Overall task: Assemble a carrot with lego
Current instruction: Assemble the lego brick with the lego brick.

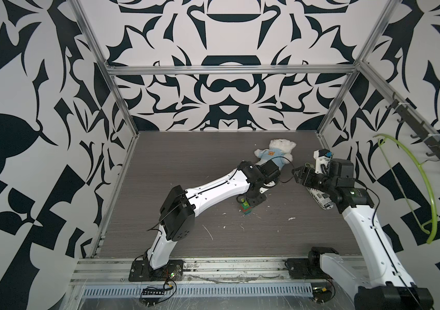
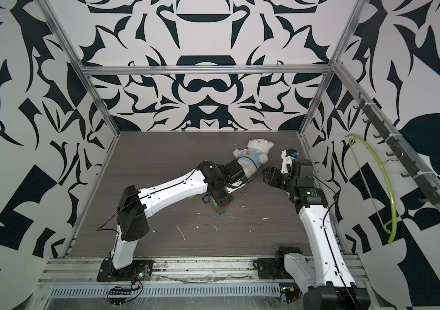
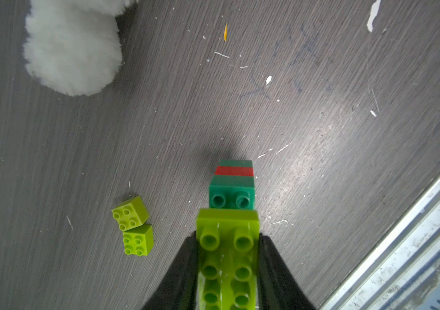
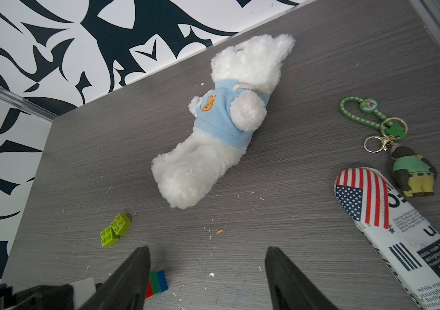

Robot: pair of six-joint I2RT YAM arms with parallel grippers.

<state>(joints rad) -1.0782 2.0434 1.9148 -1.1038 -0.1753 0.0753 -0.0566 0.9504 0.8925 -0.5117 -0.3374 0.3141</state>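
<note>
Near the middle of the worktop [image 3: 320,107], at seven o'clock from the fluffy teddy bear [image 1: 275,154] in both top views, stands the carrot [image 3: 233,185]. It is a narrow stack of glossy, hard, studded bricks, dark green with one red band and a blue brick at one end. The left tool [image 3: 228,237] clamps an oblong lime brick [image 3: 226,222] partly over it. Pressed off-centre, the brick could seat crooked or topple the stack. Two square lime bricks [image 3: 134,226] lie touching at ten o'clock. The right tool [image 4: 208,251] hangs wide and empty.

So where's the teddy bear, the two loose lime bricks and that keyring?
teddy bear [image 4: 220,119]: right wrist view, on its blue shirt.
loose lime bricks [image 3: 129,214]: left wrist view, on one brick's studded top.
keyring [image 4: 411,164]: right wrist view, on the figure's green shirt.
</note>
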